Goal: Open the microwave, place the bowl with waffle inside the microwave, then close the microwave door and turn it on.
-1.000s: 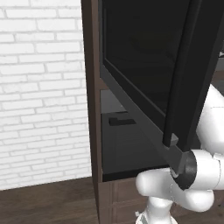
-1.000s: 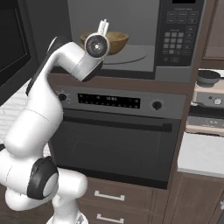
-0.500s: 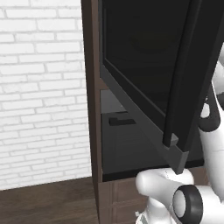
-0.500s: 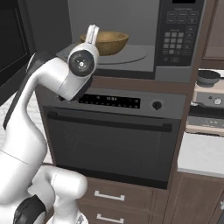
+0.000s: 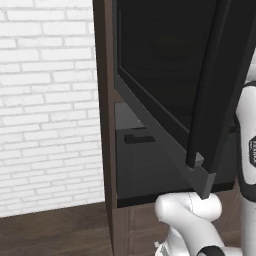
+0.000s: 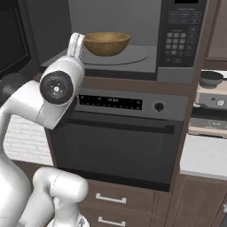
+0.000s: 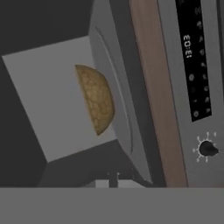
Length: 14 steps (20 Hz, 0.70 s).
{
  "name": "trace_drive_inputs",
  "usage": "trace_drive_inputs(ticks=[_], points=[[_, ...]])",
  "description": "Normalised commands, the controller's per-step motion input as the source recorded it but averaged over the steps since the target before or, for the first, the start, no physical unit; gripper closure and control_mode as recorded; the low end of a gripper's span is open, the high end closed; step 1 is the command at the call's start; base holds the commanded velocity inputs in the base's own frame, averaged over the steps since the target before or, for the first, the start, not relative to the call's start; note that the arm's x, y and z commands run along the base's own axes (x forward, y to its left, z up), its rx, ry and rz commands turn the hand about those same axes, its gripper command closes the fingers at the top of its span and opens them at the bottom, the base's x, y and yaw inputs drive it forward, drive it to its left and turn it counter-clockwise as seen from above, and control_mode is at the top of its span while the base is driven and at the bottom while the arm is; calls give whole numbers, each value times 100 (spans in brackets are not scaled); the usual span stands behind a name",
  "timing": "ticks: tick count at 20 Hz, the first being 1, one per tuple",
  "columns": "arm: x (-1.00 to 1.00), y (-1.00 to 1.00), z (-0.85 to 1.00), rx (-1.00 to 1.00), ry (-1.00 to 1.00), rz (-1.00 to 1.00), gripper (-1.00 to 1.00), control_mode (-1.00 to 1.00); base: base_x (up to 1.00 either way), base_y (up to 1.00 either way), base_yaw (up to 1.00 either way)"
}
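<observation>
A: Pulling back from the microwave [image 6: 133,40], is it? The arm sits lower and closer to the base than a second ago, when its wrist was up level with the bowl [image 6: 107,43].

B: Yes. The wrist has dropped in front of the oven [image 6: 119,146], below the microwave, and the hand points up past the microwave's lower left corner. The bowl itself has not moved: it rests on the round plate [image 6: 126,55] inside the microwave, apart from the hand.

A: And the hand, wide or narrow?

B: I cannot tell. The fingertips are not clear in the hand view, and the right base view shows just the back of the hand. It holds nothing that I can see, since the bowl [image 7: 96,104] stands alone in there.

A: So placing is done?

B: I judge so. The door [image 5: 165,95] stands swung out, well left of the microwave's opening, so closing it comes next, then the keypad [image 6: 177,42] at the microwave's right side.

A: Any risk?

B: The arm must reach round the door's far edge to push it.
</observation>
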Motion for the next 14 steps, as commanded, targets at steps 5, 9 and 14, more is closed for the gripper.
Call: trace_drive_inputs(ticks=[5, 9, 14], points=[[-100, 31, -13, -1, -9, 0, 100, -100, 0, 0, 0], [-100, 27, -6, 0, -14, 1, 100, -100, 0, 0, 0], [-100, 32, 0, -1, -12, 7, 100, -100, 0, 0, 0]])
